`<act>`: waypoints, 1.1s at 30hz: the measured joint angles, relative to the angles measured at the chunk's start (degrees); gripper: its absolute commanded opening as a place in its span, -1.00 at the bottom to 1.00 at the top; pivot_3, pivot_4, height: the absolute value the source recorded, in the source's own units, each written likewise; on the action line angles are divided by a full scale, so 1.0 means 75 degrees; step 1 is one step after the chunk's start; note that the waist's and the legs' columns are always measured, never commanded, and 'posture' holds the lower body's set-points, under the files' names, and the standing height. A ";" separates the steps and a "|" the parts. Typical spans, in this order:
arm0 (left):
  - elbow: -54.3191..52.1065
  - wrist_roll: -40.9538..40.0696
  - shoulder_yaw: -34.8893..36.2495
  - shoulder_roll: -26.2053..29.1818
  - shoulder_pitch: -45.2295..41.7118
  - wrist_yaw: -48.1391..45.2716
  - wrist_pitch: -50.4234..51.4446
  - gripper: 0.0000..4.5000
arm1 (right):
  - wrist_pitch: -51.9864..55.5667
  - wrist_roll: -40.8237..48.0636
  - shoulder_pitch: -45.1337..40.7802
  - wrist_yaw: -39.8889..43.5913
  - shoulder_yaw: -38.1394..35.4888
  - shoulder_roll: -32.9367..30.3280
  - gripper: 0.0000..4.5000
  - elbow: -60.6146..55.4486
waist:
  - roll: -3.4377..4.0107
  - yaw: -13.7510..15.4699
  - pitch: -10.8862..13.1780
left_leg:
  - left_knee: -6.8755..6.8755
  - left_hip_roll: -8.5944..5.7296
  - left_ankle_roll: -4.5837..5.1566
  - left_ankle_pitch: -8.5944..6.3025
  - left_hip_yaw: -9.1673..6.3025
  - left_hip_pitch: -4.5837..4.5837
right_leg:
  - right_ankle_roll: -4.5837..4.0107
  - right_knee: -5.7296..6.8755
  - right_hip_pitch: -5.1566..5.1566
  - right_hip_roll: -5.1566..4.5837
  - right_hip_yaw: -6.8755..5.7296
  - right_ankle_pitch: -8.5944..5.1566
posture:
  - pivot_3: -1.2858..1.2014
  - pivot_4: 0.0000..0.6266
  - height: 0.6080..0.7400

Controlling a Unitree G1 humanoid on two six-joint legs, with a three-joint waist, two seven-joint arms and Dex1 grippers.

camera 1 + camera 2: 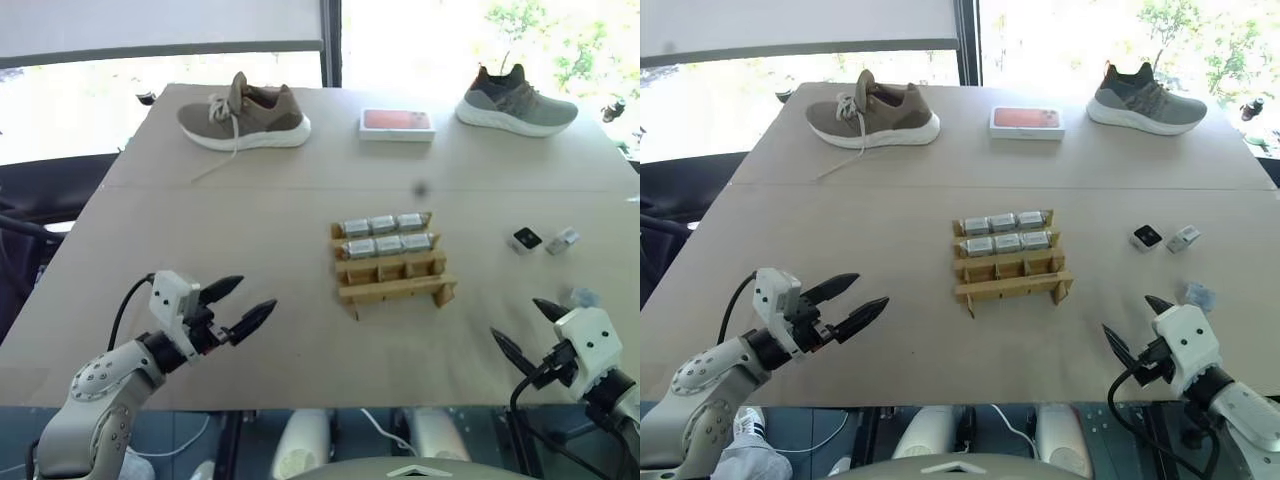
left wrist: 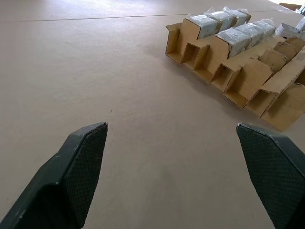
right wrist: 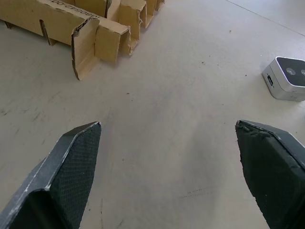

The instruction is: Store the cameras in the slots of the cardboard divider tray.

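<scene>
A wide tan bench (image 1: 250,230) stands before bright windows. The cardboard divider tray (image 1: 392,262) sits mid-bench with six cameras (image 1: 388,245) slotted; two loose cameras (image 1: 543,240) lie toward the right edge. They look light, rigid and smooth: pinch the flat sides. Left hand (image 1: 243,305) and right hand (image 1: 522,328) are both released, empty.

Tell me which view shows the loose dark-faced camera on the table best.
The right wrist view: the dark-faced camera sits close, lying on the table, dark face with two lenses and one side plain. In both eye views it is small, right of the cardboard divider tray, beside another loose camera.
</scene>
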 measured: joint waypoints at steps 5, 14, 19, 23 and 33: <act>0.0011 -0.0349 -0.0169 -0.0058 -0.1512 -0.0107 0.0020 0.98 | 0.2824 -0.0922 -0.1575 -0.2773 -0.0339 0.1465 1.00 -0.0575 | -0.0016 0.0062 -0.0004 | 0.0020 -0.0001 -0.0035 0.0020 -0.0033 -0.0032 | -0.0041 0.0011 -0.0018 -0.0005 -0.0037 0.0027 | 0.03 -0.52 1.00; -0.0405 -0.1181 -0.1015 0.1367 -0.2903 -0.2559 0.0411 0.98 | 0.6990 -0.1696 -0.3507 -0.4954 -0.0840 0.2542 1.00 -0.1415 | 0.0038 -0.0048 -0.0015 | -0.0015 -0.0006 -0.0070 0.0043 0.0006 -0.0029 | -0.0041 0.0003 -0.0038 0.0043 -0.0022 0.0027 | 0.03 -0.52 1.00; -0.0400 -0.1338 -0.1249 0.1417 -0.3478 -0.2900 0.0625 0.98 | 0.8248 -0.1749 -0.4599 -0.5131 -0.1199 0.2863 1.00 -0.1314 | 0.0037 -0.0036 -0.0015 | -0.0014 -0.0006 -0.0037 0.0025 0.0005 -0.0026 | -0.0037 0.0002 -0.0034 0.0049 -0.0014 0.0025 | 0.03 -0.52 1.00; -0.0469 -0.1393 -0.1313 0.1466 -0.3515 -0.3054 0.0735 0.98 | 0.8901 -0.1846 -0.5106 -0.5202 -0.1584 0.3040 1.00 -0.1005 | 0.0039 -0.0037 -0.0013 | -0.0015 -0.0006 -0.0036 0.0025 0.0001 -0.0027 | -0.0036 0.0003 -0.0035 0.0052 -0.0015 0.0026 | 0.03 -0.52 1.00; -0.0555 -0.1667 -0.1290 0.1519 -0.3727 -0.3062 0.0997 1.00 | 0.8860 -0.2010 -0.5521 -0.5244 -0.1721 0.3040 0.31 -0.0202 | 0.0041 -0.0066 -0.0012 | -0.0014 -0.0007 -0.0036 0.0025 0.0005 -0.0025 | -0.0034 0.0003 -0.0034 0.0055 -0.0008 0.0026 | 0.03 -0.52 1.00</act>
